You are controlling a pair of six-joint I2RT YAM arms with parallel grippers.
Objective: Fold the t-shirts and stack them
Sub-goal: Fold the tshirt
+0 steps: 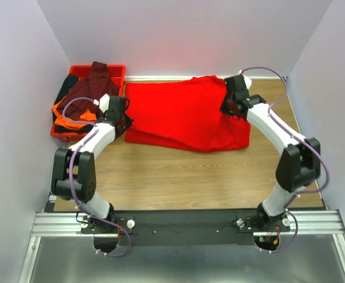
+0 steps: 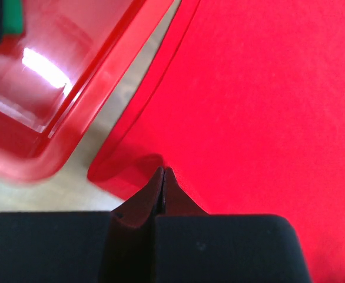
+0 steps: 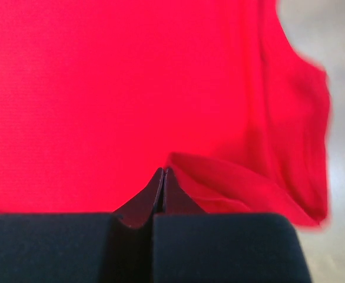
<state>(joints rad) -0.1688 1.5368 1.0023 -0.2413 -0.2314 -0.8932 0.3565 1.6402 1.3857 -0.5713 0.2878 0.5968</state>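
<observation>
The wooden counter [image 1: 178,177] carries the bright red t-shirt [image 1: 178,115], spread flat across its far half. The red plastic tray [image 1: 118,68] stands just beside the shirt's left edge. Heaped loosely in the tray are the dark maroon t-shirt [image 1: 93,82], the orange t-shirt [image 1: 63,111] and the black t-shirt [image 1: 62,88]. The left gripper [image 2: 162,172] sits by the red shirt's near-left corner, jaws pressed together on a small pucker of cloth. The right gripper [image 3: 163,172] is at the far-right part, jaws likewise closed on a raised fold. Both pinches look thin, so the cloth could slip free once lifted. An uneven pull between the arms would skew the fold, and the left arm, so close to the tray, could nudge it
</observation>
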